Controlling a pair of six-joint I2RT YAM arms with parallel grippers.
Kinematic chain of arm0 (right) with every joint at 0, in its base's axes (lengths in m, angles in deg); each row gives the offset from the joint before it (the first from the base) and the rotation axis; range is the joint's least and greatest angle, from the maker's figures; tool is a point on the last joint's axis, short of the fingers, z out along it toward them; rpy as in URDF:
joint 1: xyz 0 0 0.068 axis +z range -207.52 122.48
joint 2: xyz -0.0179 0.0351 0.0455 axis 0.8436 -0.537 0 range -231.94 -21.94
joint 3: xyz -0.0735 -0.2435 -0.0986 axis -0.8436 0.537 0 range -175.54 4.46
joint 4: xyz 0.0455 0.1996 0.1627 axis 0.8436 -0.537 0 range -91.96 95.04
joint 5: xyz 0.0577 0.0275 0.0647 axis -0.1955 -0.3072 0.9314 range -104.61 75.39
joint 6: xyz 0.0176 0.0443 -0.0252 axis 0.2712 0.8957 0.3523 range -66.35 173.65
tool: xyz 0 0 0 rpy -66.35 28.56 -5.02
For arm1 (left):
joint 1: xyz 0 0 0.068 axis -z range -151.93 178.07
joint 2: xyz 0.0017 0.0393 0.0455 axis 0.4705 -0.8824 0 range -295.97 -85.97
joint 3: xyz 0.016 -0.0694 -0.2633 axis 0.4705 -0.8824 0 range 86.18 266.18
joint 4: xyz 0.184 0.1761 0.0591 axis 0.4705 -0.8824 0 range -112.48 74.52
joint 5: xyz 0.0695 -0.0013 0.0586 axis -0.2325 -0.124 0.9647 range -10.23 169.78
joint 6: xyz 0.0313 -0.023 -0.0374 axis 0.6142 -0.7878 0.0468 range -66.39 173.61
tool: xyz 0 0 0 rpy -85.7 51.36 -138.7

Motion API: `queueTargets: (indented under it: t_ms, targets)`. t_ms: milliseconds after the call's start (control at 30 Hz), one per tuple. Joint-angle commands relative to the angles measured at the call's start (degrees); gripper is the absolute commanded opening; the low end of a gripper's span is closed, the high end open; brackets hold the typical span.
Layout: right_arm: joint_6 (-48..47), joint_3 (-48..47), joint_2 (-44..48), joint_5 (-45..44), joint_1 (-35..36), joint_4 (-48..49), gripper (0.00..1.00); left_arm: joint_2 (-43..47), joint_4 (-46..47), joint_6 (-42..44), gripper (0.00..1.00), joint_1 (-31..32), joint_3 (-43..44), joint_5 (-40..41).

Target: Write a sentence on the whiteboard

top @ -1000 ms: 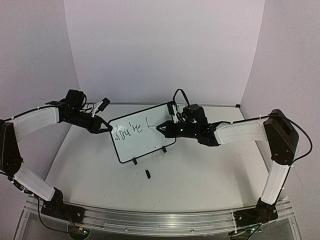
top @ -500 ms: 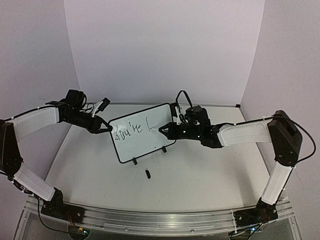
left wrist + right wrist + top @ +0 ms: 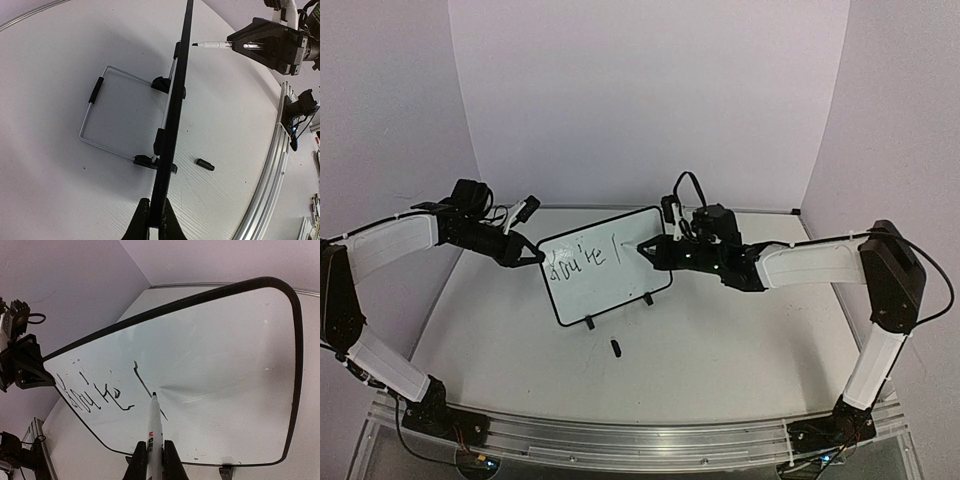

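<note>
**Operator:** How far had the writing got?

**Inspector:** On your whiteboard [image 3: 620, 290] I found the sentence [image 3: 578, 262] only begun. It read "You're", followed by one long stroke that was apparently the start of the next word. All of it sat along the upper left of the face, and most of the face was bare. In my judgement the greater part of the sentence remained to be written.

**Operator:** Where did the board stand, and how did the pincers hold?

**Inspector:** It stood upright on its feet, midway along the tabletop [image 3: 740, 340] and nearer the far edge, with a wire stand [image 3: 92, 117] behind it. Your left pincer [image 3: 532, 256] was closed on the board's left edge, steadying it. Your right pincer [image 3: 645, 249] was closed on the marker [image 3: 154, 432], in front of the face and right of the written word. The tip lay just right of the middle of that last stroke. I could not tell whether it touched, though the left wrist view put it at most just off the face. The marker's cap [image 3: 616, 347] lay on the tabletop near the board's feet, on the near-edge side, apart from both pincers.
</note>
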Motion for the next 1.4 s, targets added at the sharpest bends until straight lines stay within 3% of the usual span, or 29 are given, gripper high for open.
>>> queueTargets:
  t_ms: [0, 633, 1367]
  targets:
    - [-0.66, -2.88, -1.49, -0.90, -0.42, 1.44, 0.00, -1.06, -0.79, 1.51, 0.00, -0.29, 1.37, 5.83]
    - [-0.59, -1.58, -2.62, 1.19, -0.42, -0.69, 0.00, -1.15, -0.79, 1.52, 0.00, -0.32, 1.49, 5.84]
    - [-2.56, -2.45, 1.04, -3.51, -0.43, -2.10, 0.00, -1.06, -0.84, 1.57, 0.00, -0.34, 1.51, 5.95]
